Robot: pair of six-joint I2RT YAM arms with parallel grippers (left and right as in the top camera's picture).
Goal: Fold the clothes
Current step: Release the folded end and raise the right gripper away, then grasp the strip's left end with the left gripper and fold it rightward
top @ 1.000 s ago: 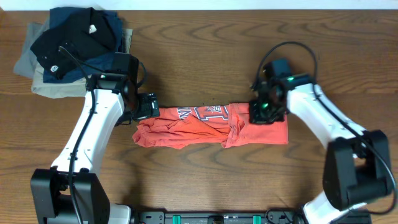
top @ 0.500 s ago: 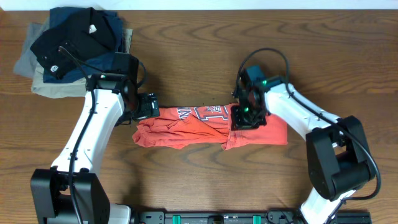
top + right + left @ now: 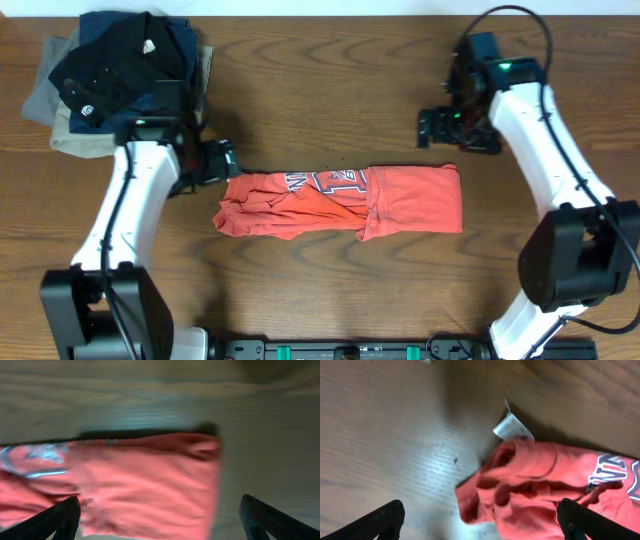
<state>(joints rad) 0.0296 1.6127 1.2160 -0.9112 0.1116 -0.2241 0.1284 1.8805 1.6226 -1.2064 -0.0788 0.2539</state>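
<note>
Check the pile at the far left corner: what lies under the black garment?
A navy garment shows beneath the black garment, with a khaki one at the bottom on the table. Anything else between the layers is covered.

Crumpled coral T-shirt (image 3: 545, 490) with white tag (image 3: 511, 429), wood table (image 3: 385, 445), tool (image 3: 480, 520) spread wide

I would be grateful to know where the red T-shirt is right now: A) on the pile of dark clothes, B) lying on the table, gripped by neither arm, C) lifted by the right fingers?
B: the T-shirt lies on the table, and the left fingers and right fingers are spread open, gripping nothing.
</note>
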